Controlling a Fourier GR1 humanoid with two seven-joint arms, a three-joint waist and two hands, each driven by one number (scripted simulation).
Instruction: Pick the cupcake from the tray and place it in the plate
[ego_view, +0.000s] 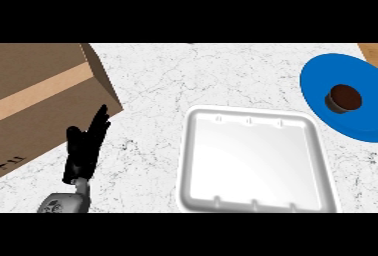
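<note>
Cupcake (345, 97) is sitting on the blue plate (319, 75), white tray (196, 165) lying bare on the counter (221, 70). Left robot hand (83, 150) is resting open by the cardboard box (44, 100), holding nothing. Right hand out of view. Placement looking done; nothing left but pulling clear.

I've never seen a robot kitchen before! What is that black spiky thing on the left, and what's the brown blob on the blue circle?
You are looking down from the robot's head at a speckled white counter. The black thing is the robot's left hand, fingers straight up, just resting and holding nothing. Its right hand is out of the picture. The blue circle is a plate, and the brown blob on it is a chocolate cupcake. In the middle lies a white tray with nothing in it. The big brown shape at the left is a cardboard box.
</note>
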